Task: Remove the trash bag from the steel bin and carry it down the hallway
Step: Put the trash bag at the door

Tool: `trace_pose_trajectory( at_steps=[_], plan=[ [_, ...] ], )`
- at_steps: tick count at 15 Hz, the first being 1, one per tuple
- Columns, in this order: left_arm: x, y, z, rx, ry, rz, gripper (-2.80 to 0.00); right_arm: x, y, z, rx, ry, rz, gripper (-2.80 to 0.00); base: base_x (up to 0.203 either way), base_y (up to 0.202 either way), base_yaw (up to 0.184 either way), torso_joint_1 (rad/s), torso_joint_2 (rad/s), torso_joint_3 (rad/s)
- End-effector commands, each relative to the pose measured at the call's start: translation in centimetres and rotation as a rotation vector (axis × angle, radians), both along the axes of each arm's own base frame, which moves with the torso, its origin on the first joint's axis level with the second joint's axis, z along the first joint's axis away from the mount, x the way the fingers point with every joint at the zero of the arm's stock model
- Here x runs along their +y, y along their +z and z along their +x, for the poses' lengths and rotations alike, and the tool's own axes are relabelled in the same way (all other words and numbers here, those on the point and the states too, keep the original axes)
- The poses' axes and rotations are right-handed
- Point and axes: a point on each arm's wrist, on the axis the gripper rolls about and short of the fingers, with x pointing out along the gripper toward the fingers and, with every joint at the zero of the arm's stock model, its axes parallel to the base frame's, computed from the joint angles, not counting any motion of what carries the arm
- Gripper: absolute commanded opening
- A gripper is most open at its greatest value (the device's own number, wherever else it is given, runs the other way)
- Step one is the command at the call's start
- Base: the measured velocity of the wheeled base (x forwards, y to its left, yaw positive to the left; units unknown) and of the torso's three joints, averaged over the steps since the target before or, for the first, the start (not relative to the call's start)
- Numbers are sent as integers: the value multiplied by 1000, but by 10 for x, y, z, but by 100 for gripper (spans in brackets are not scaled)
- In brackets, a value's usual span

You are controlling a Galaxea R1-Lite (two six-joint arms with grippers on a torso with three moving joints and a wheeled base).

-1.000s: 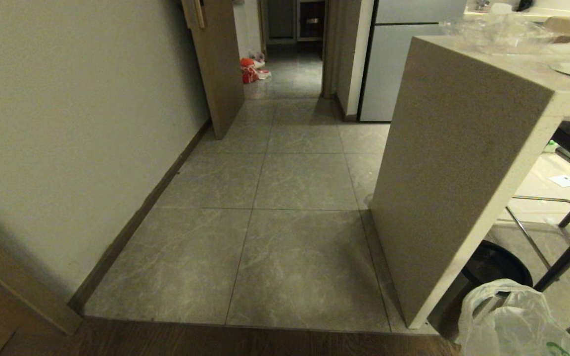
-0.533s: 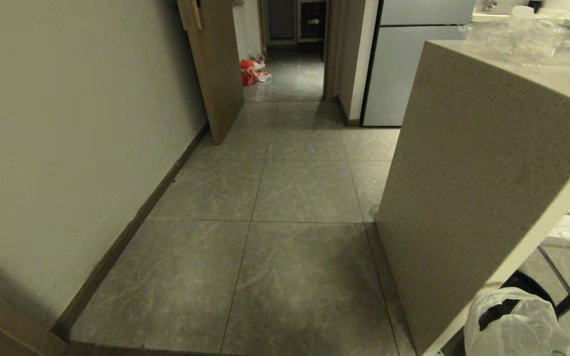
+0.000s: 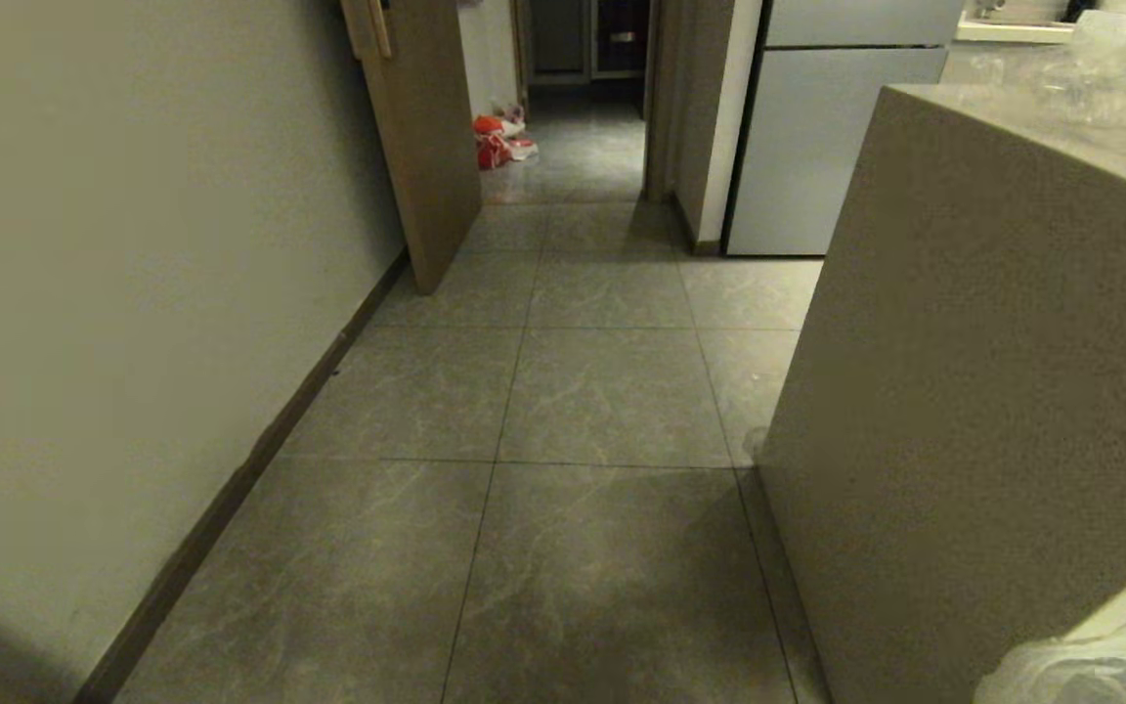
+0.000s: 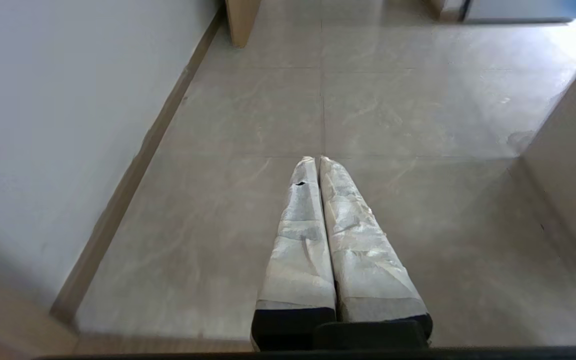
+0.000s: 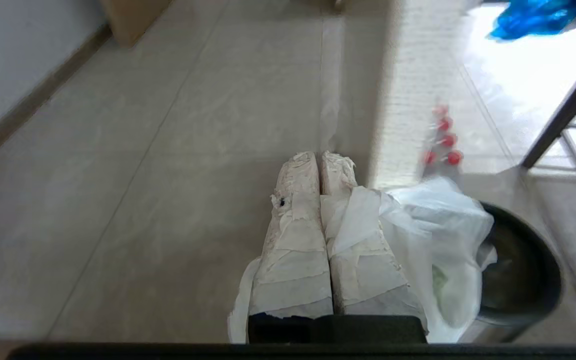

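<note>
In the right wrist view my right gripper (image 5: 320,157) is shut on the trash bag (image 5: 448,215), a thin whitish plastic with a bit of green inside. A fold of it lies pinched between the taped fingers, and the rest hangs beside them. Behind the bag stands the steel bin (image 5: 550,270) with its black rim, its dark inside showing. In the head view only the top of the trash bag (image 3: 1081,675) peeks in at the lower right corner. My left gripper (image 4: 318,160) hangs shut and empty over the hallway's grey tiles (image 3: 602,391).
A pale counter block (image 3: 993,342) stands close on the right, a silver-grey fridge (image 3: 817,147) beyond it. The left wall (image 3: 133,244) runs along a dark baseboard to an open wooden door (image 3: 416,127). An orange-red bag (image 3: 493,142) lies far down the passage. Dark stool legs (image 5: 563,115) stand by the bin.
The whole head view has shifted as the camera went forward: the wood-plank edge and the bin have left it, and the bag has slid to the lower right corner.
</note>
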Motion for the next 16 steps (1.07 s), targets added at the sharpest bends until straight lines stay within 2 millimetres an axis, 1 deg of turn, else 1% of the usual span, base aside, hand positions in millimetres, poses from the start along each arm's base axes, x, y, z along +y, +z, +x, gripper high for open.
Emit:
trace_pose_trajectory(
  at_steps=[1, 16],
  plan=[
    [0, 0, 0, -3, 0, -1, -280, 0, -1, 0, 1, 0, 0, -280, 0, 0, 0, 0, 0, 0],
    [0, 0, 0, -3, -1, 3, -280, 0, -1, 0, 1, -2, 0, -280, 1, 3, 1, 0, 0, 1]
  ],
)
